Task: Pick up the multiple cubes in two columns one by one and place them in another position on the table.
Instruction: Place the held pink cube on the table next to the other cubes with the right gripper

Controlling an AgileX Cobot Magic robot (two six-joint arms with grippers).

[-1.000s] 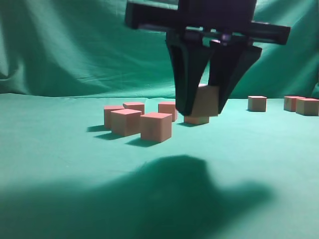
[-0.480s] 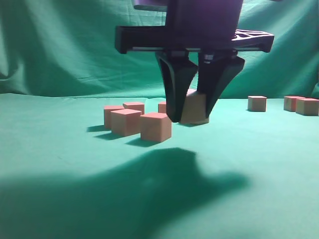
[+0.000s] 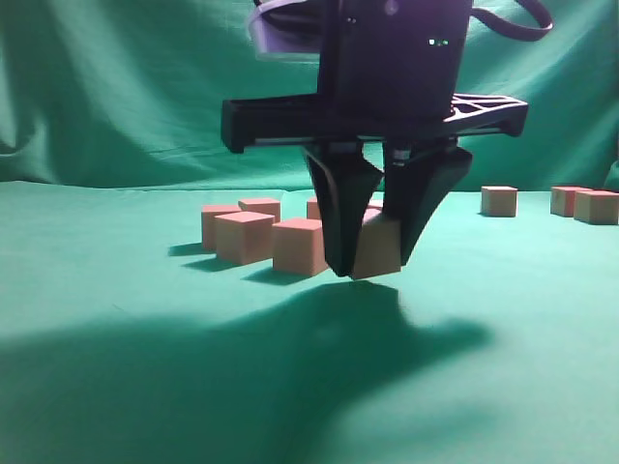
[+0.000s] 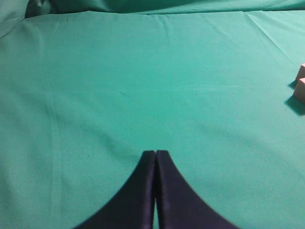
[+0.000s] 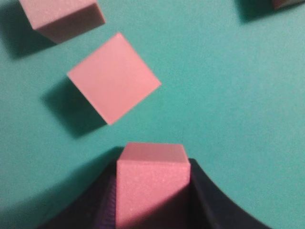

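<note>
The held cube (image 3: 379,248) sits between the two dark fingers of the right gripper (image 3: 372,259), clamped on its sides and hanging just above the green cloth (image 3: 116,387), with a shadow directly under it; in the right wrist view the same cube (image 5: 150,186) fills the space between the fingers. I judge that the step in hand is the carrying of one cube toward its new place, close to the moment of setting it down. The next move, I think, calls for a slow lowering until the bottom face meets the cloth flat, and only then an opening of the fingers, with care for the neighbour cube (image 3: 303,246), which stands just beside the gripper on its left side (a small sideways drift could push it). Behind it, four or five other cubes (image 3: 244,236) stand in a loose group, and three more (image 3: 499,200) stand well apart at the far right. The left gripper (image 4: 155,164) has its fingers pressed together with nothing between them, over bare cloth, and only two cube corners show at the edge of its view. The surface is a soft green fabric with light wrinkles, and a green curtain (image 3: 145,87) closes the background.
</note>
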